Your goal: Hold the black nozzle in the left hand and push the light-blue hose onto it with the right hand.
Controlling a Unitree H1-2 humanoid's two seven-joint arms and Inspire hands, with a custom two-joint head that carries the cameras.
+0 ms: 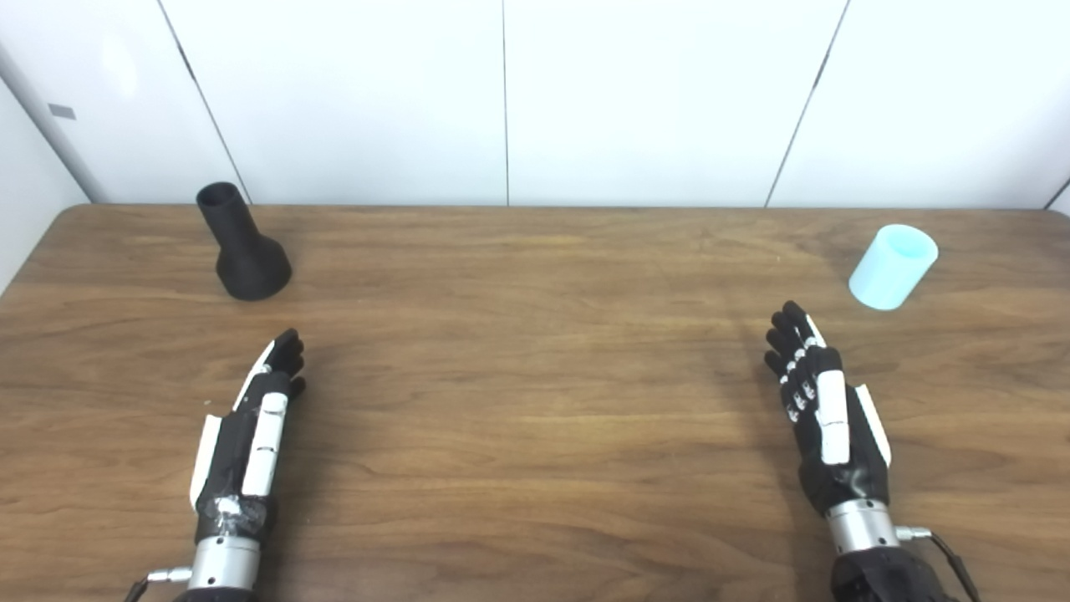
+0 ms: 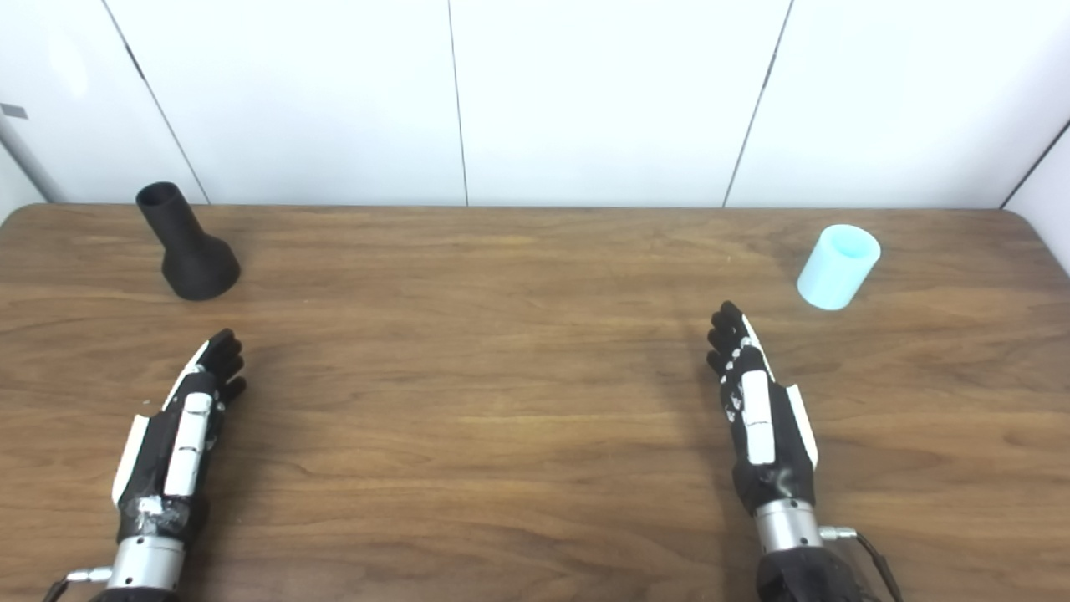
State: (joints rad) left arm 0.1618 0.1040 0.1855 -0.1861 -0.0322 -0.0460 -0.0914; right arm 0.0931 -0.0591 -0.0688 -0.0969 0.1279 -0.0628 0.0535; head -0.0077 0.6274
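The black nozzle [image 1: 242, 247] stands upright on its wide base at the far left of the wooden table [image 1: 535, 401], narrow neck up. A short light-blue hose piece [image 1: 893, 266] stands at the far right, open end up. My left hand [image 1: 255, 426] lies near the front left, well short of the nozzle, fingers straight and holding nothing. My right hand [image 1: 823, 410] lies at the front right, below and left of the hose, fingers extended, also holding nothing.
White wall panels [image 1: 501, 100] run right behind the table's far edge. Bare wood spans the stretch between the two hands.
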